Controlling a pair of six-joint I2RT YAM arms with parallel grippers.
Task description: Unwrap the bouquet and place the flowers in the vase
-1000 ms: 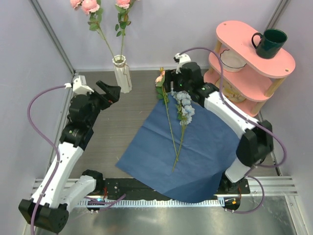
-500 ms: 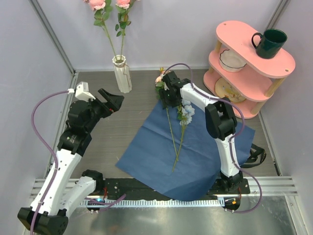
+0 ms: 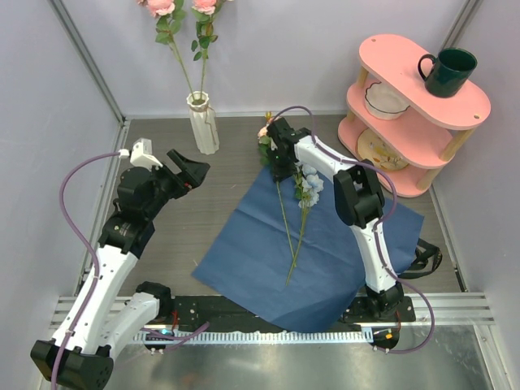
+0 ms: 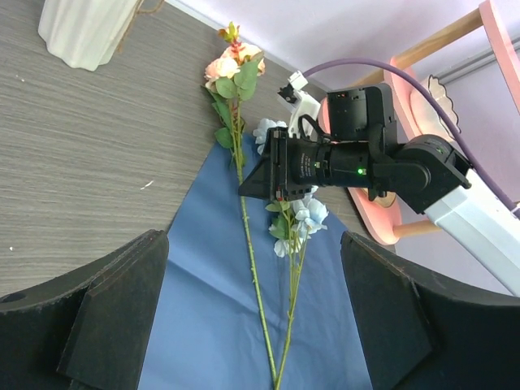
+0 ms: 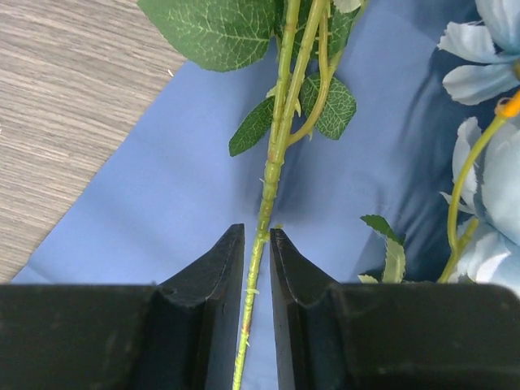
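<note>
The cream ribbed vase (image 3: 203,123) stands at the back left with two pink roses (image 3: 162,8) in it. The blue paper wrap (image 3: 341,244) lies spread flat. On it rest a peach rose (image 3: 266,130) on a long green stem (image 3: 284,215) and a pale blue flower (image 3: 309,183). My right gripper (image 3: 279,172) is down on the paper's far edge. In the right wrist view its jaws (image 5: 257,244) stand narrow around that rose stem (image 5: 272,162), just below the leaves. My left gripper (image 3: 195,166) hangs open above bare table to the front left of the vase, its fingers (image 4: 114,317) wide apart.
A pink three-tier shelf (image 3: 422,89) stands at the back right, carrying a dark green mug (image 3: 447,69), a white bowl (image 3: 386,99) and a plate (image 3: 378,150). Walls and frame posts close in the left, back and right sides.
My right arm folded in, brought its gripper down over the peach rose's stem and narrowed its jaws around it. My left gripper drew back a little from the vase.
</note>
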